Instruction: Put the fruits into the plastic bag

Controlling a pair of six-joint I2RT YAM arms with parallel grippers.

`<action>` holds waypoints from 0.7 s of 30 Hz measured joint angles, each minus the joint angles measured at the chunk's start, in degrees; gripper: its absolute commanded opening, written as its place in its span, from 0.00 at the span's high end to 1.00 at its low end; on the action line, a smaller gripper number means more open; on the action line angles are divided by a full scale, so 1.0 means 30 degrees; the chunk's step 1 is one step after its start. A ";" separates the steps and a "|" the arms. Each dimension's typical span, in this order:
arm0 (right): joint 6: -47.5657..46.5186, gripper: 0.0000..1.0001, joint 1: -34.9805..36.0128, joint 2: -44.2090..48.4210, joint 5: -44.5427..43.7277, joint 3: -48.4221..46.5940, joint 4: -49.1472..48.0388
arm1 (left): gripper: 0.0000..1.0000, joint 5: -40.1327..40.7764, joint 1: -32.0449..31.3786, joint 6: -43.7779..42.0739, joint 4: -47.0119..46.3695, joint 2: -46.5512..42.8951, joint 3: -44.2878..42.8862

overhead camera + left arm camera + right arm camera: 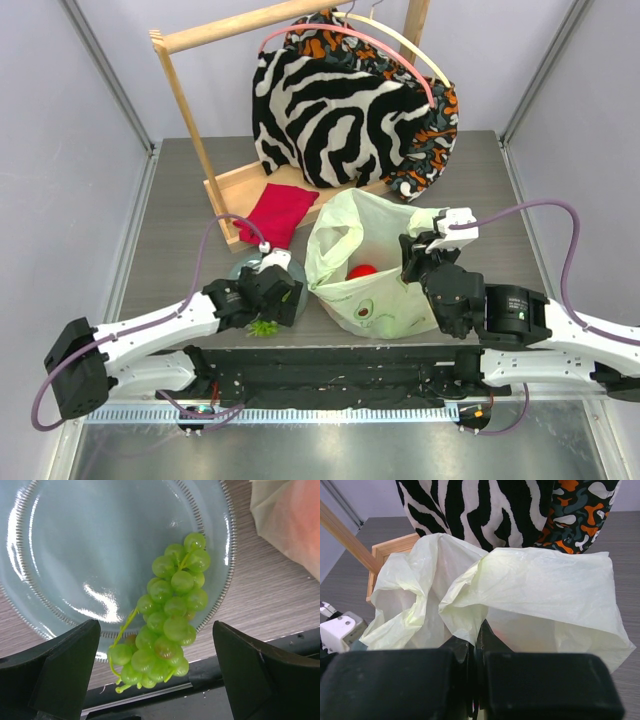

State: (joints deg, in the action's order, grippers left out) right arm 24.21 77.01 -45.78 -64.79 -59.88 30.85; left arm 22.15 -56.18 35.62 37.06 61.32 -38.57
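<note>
**A:** Looking at the left pincer (155, 630), the fingers are spread wide with nothing in them. The bunch of small green toy grapes (167, 625) sits right below, between the fingers. It's draped over the rim of the round glossy grey-blue plate (75, 545) and partly onto the grey wood-grain tabletop (270, 595).

**B:** And the right pincer (476, 645)?

**A:** Pinched together on a fold of the pale-green crinkly translucent plastic bag (545, 580), and the bag's mouth gapes just ahead of it. From above, a round red fruit (362, 270) lies inside the bag, just left of that pincer.
</note>
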 measured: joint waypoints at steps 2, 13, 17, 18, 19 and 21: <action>0.0000 0.99 0.0000 0.0015 -0.0007 0.0000 0.0000 | 0.02 -0.0459 0.0313 -0.0175 -0.0299 0.0510 0.0080; 0.0007 0.99 0.0000 0.0051 -0.0022 0.0000 0.0007 | 0.35 -0.1326 0.0933 -0.1239 -0.1479 0.3672 -0.0102; 0.0007 0.99 0.0000 0.0051 -0.0029 0.0000 0.0015 | 0.58 -0.1304 0.1027 -0.1377 -0.1566 0.4568 -0.0721; 0.0007 0.99 0.0000 0.0051 -0.0036 0.0000 0.0015 | 0.61 -0.1297 0.1035 -0.1348 -0.1545 0.4656 -0.0787; 0.0007 0.99 0.0000 0.0051 -0.0044 0.0000 0.0015 | 0.67 -0.1231 0.1035 -0.1377 -0.1479 0.4663 -0.0823; 0.0007 0.99 0.0000 0.0051 -0.0058 0.0000 0.0022 | 0.71 -0.1151 0.1042 -0.1377 -0.1392 0.4575 -0.0889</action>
State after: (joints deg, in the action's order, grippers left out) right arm 24.23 77.01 -45.63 -64.97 -59.88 30.92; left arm 18.70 -53.06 31.48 32.88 75.05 -41.23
